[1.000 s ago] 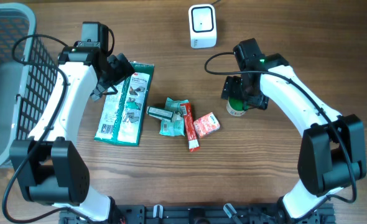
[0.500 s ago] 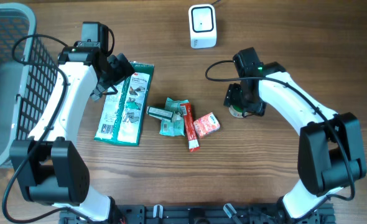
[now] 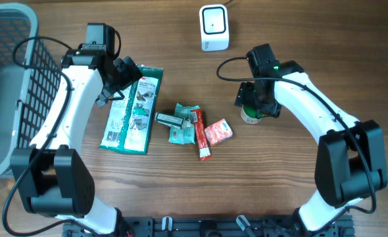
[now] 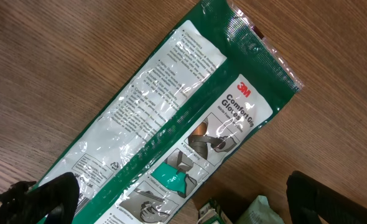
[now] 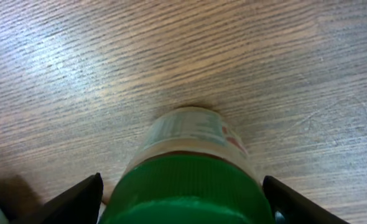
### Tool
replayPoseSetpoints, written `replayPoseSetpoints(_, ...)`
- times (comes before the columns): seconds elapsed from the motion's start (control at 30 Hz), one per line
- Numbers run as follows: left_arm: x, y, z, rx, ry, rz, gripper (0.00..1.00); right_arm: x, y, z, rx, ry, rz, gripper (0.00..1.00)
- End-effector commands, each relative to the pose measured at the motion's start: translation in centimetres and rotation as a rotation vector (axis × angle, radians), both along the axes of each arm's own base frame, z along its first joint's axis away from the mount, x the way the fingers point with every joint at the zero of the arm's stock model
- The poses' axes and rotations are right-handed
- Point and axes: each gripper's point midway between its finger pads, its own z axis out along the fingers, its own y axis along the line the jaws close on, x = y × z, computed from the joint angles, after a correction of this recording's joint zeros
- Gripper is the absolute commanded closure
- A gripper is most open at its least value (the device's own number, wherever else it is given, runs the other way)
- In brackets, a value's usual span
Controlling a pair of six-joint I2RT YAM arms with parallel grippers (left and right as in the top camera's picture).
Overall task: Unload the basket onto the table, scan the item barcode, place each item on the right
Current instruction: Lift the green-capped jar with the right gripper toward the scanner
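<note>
From above, you see a grey plastic basket with grid walls (image 3: pixel 3 10) at the far left edge of the wooden table (image 3: pixel 312 39). Only part of it is in frame, showing its mesh wall and grey floor. A small white box-shaped scanner (image 3: pixel 214 27) stands at the back. Your left gripper (image 3: pixel 123 74) hangs over the upper end of a long green-and-white plastic glove pack (image 3: pixel 133 112), which lies flat. Just right of it is a loose heap of small green wrapped packets (image 3: pixel 181 124), with a thin red stick sachet (image 3: pixel 201 139) and a red square sachet (image 3: pixel 218 132) beside it. Your right gripper (image 3: pixel 250 104) sits over a small white-labelled bottle with a green screw cap (image 3: pixel 250 117), on the table below the scanner and well apart from it. In the left wrist view, the left gripper (image 4: pixel 180 193) is spread wide and empty, its black fingers (image 4: pixel 46 196) at the two lower corners. The glove pack (image 4: pixel 171 124) runs diagonally beneath, and the edge of a green packet (image 4: pixel 258 211) shows at the bottom. In the right wrist view, the green-capped bottle (image 5: pixel 186 180) fills the lower middle and rests on the wood. The right gripper (image 5: pixel 183 202) straddles its cap with a finger (image 5: pixel 78 199) close on each side. You cannot tell whether they press on it.
</note>
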Motion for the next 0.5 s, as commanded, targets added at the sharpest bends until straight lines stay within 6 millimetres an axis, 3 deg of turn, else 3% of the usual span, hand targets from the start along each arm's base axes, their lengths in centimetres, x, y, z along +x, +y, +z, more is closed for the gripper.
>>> replayPoseSetpoints(0.0, -0.2, 0.0, -0.2, -0.003, 0.006, 0.009, 0.0, -1.0, -0.6, -1.3, -0.031, 0.032, -0.004, 0.19)
replayPoseSetpoints(0.13, -0.2, 0.0, -0.2, -0.003, 0.006, 0.009, 0.0, -0.9, -0.6, -0.9, -0.032, 0.036, -0.003, 0.3)
replayPoseSetpoints(0.27, -0.2, 0.0, -0.2, -0.003, 0.006, 0.009, 0.0, -0.3, 0.5, 3.0, 0.071, 0.05, -0.014, 0.44)
replayPoseSetpoints(0.33, -0.2, 0.0, -0.2, -0.003, 0.006, 0.009, 0.0, -0.3, 2.6, 5.3, 0.229, 0.066, -0.008, 0.57)
replayPoseSetpoints(0.4, -0.2, 0.0, -0.2, -0.003, 0.006, 0.009, 0.0, -1.4, 6.2, 7.8, 0.477, 0.123, 0.021, 0.67)
replayPoseSetpoints(0.47, -0.2, 0.0, -0.2, -0.003, 0.006, 0.009, 0.0, -3.0, 9.0, 9.8, 0.68, 0.204, 0.045, 0.67)
